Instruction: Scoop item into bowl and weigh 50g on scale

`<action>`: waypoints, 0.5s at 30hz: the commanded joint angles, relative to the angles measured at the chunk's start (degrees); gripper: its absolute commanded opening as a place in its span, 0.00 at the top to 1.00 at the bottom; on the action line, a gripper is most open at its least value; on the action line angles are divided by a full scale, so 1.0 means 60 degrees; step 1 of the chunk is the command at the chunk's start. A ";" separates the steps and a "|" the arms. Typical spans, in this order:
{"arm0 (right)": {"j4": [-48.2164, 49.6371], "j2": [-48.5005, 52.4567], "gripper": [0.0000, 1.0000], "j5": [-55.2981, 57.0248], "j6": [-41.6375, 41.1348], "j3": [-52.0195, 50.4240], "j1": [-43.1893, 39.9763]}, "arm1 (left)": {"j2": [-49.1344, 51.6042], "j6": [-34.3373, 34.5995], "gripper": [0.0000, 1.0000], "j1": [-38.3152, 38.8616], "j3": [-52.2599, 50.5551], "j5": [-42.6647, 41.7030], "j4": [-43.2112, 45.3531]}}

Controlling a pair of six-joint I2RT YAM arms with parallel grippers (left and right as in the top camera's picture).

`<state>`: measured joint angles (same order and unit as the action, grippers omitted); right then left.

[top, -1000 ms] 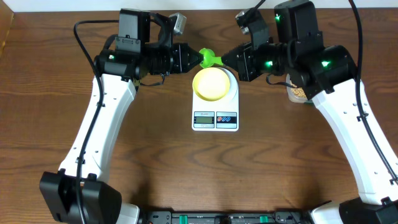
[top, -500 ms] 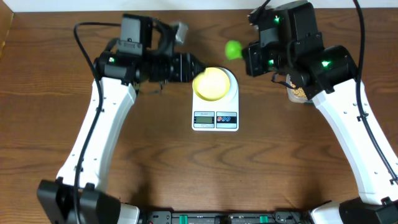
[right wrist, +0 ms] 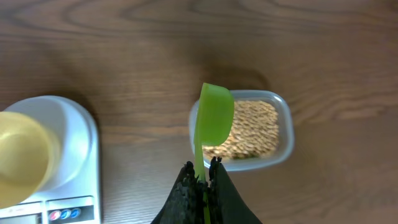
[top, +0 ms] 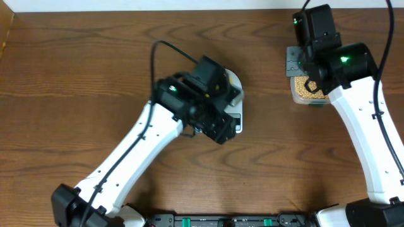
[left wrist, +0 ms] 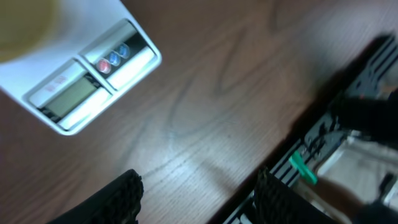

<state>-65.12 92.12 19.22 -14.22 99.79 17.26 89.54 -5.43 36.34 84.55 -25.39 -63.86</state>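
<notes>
My right gripper [right wrist: 200, 169] is shut on the handle of a green scoop [right wrist: 215, 114], whose empty cup hangs over the left end of a clear tub [right wrist: 287, 134] full of tan beans [right wrist: 252, 124]. The pale yellow bowl [right wrist: 22, 158] stands on the white scale [right wrist: 84, 134] to the left. My left gripper [left wrist: 199, 190] is open and empty above bare wood in front of the scale's display [left wrist: 68, 96], its fingers [left wrist: 121, 193] wide apart. In the overhead view my left arm [top: 202, 94] covers the bowl and most of the scale [top: 235, 81].
The tub of beans [top: 308, 91] sits at the back right under my right arm [top: 328, 57]. A black rail [left wrist: 348, 124] with a small green part runs along the table's front edge.
The left gripper has let go of the scoop, opened, and swung forward over the scale. The right gripper has carried the scoop right, to above the tub.
</notes>
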 commanded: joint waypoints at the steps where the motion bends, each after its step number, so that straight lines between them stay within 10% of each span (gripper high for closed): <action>1: -0.0160 -0.0120 0.99 0.0488 -0.0277 0.0117 -0.0270 | 0.0459 -0.0229 0.39 0.0273 -0.0539 0.0404 0.0302; 15: -0.0911 -0.0120 0.99 0.0452 -0.0346 0.0117 -0.0386 | 0.2907 0.0127 0.29 0.0262 -0.1093 0.1257 0.2900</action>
<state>-69.82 92.12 20.82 -15.16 99.79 15.05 104.86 -5.56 38.04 78.24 -21.19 -47.99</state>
